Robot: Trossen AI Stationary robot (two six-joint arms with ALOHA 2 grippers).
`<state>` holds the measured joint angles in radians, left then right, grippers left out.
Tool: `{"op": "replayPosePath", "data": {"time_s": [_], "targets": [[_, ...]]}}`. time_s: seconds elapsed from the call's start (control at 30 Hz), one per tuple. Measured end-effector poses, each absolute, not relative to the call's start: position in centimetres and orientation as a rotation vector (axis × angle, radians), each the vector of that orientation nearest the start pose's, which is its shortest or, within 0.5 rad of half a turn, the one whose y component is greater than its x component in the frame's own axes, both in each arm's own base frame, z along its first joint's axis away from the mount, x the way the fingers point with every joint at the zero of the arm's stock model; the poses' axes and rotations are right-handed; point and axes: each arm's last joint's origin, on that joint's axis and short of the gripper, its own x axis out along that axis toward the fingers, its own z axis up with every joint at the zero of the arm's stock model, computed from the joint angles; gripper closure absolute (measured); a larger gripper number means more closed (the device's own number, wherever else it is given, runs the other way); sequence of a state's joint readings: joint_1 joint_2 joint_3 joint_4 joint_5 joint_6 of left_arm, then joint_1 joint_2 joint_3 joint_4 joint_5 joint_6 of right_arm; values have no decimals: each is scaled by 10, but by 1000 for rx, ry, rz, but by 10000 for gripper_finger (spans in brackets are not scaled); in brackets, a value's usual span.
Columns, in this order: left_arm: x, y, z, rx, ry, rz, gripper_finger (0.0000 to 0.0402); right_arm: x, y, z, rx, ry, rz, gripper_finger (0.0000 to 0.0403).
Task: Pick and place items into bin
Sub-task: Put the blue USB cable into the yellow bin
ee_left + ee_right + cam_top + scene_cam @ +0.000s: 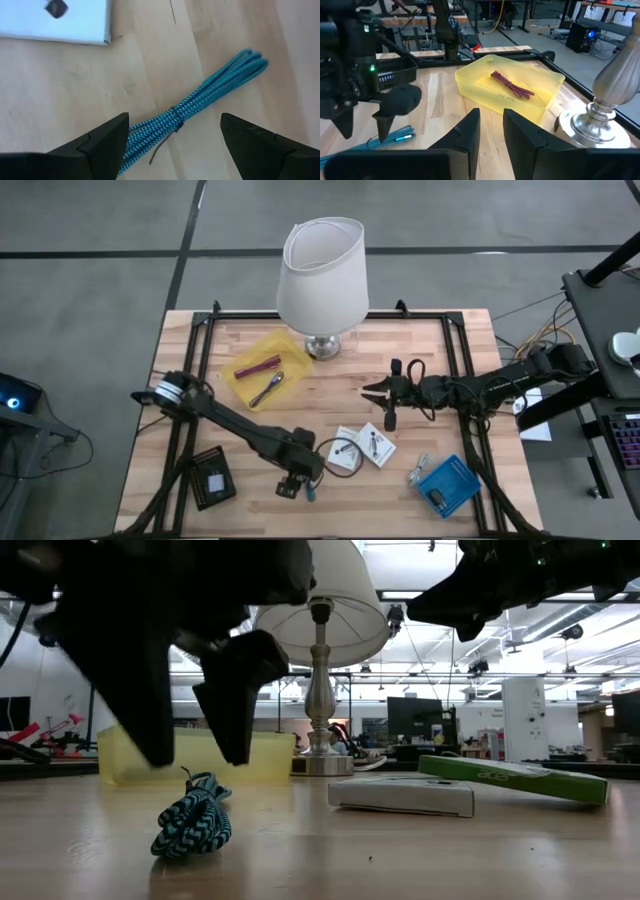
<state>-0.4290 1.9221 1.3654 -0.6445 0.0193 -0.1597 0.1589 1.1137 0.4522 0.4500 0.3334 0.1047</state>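
The left hand [297,483] hung wide open just above a teal braided cord bundle [200,105] that lay on the counter [480,380] at its near edge. In the left wrist view the cord's long axis ran slantwise between the two fingers [107,137], so the fingers straddled it across its width. The left arm was plainly the nearer; the right hand [385,392] waited mid-counter, its fingers nearly closed on nothing visible. The yellow bin [266,370] sat farther back and left of the lamp [322,275], already holding a magenta bundle [257,366]. From above, the hand hid most of the cord, and its near end stuck out past the fingers.
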Motion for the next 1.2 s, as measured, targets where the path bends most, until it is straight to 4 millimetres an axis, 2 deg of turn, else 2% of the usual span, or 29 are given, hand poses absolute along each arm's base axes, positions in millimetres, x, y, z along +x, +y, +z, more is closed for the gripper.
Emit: {"op": "replayPosePath", "data": {"time_s": [0.23,0.37,0.5,0.7,0.8,0.83,1.03,1.2], "targets": [[354,-161,161,204,1247,-345,106,225,26,217,50,203,-185,328],[354,-161,156,204,1262,-337,126,225,26,216,49,209,-185,334],[353,-160,155,200,1263,-341,180,225,26,215,46,221,-185,333],[353,-159,156,180,1272,-322,306,225,26,214,44,228,-186,325],[346,-154,161,180,1329,-305,373,225,26,214,44,229,-186,326],[342,-150,163,183,1369,-294,384,225,26,214,44,230,-186,328],[316,-129,183,148,1587,-113,380,225,26,214,43,230,-186,335],[300,-103,208,134,1609,155,389,225,26,214,43,230,-186,329]]}}
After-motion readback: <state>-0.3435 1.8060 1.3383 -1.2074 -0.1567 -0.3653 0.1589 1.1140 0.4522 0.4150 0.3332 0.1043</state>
